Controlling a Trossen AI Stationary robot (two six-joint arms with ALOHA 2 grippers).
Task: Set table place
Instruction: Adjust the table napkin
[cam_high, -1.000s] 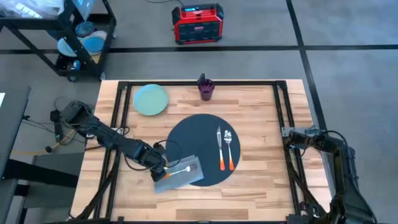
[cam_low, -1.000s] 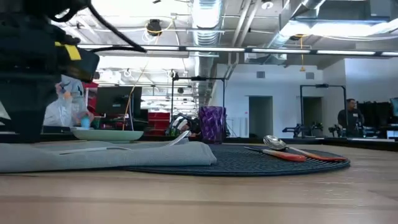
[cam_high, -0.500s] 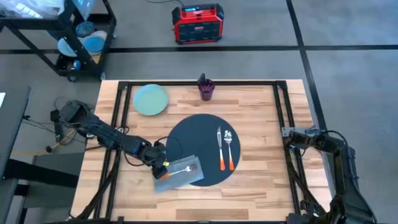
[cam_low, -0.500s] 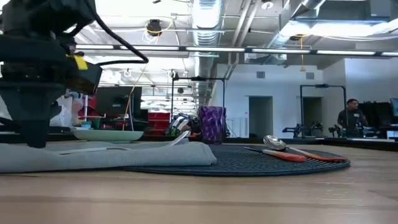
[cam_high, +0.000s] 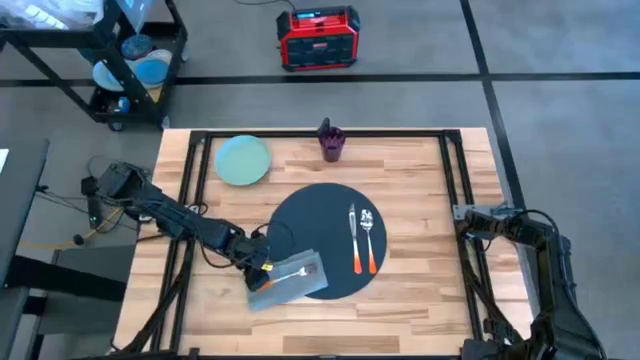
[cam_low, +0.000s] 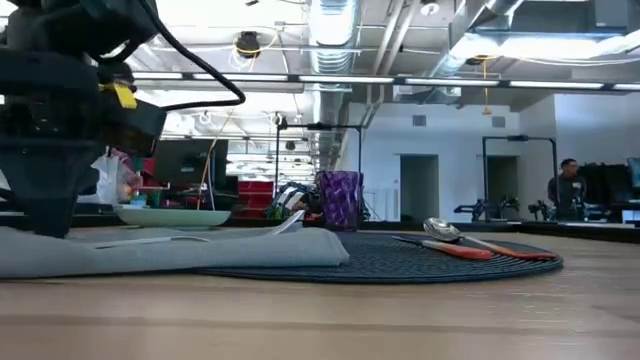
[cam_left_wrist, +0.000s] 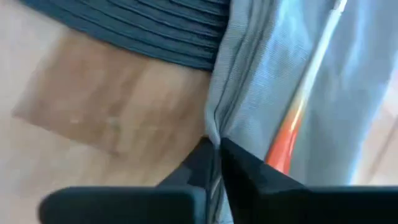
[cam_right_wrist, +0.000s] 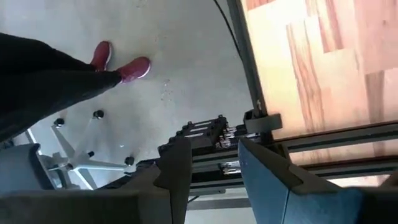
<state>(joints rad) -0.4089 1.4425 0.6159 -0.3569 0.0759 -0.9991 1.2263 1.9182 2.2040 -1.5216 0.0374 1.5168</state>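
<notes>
At the seven o'clock edge of the place (cam_high: 327, 238), the left gripper (cam_high: 262, 268) is down on the grey napkin (cam_high: 291, 281), its two dark fingers (cam_left_wrist: 245, 174) pressed nearly together with a fold of the cloth's edge clenched between them. Half the napkin lies on the dark round mat and half on the bare planks of the table (cam_high: 410, 170). On top of the napkin rests an orange-handled utensil (cam_high: 288, 269), its orange end just beside the fingertips and its pale metal shaft running away toward three o'clock.

On the mat's three o'clock side lie a knife (cam_high: 353, 240) and a spoon (cam_high: 368, 238), parallel and close together, orange handles toward six o'clock. The mat itself sits near the middle of the table. At about eleven o'clock from it, well apart, is the pale green plate (cam_high: 241, 159), and at twelve o'clock, near the far rail, stands the purple cup (cam_high: 330, 141).

The right gripper (cam_high: 467, 213) waits off the table's three o'clock edge, over the black rail frame, its jaws released with a clear gap between them and nothing held.

In the low view a person (cam_low: 567, 190) stands far back in the room.
</notes>
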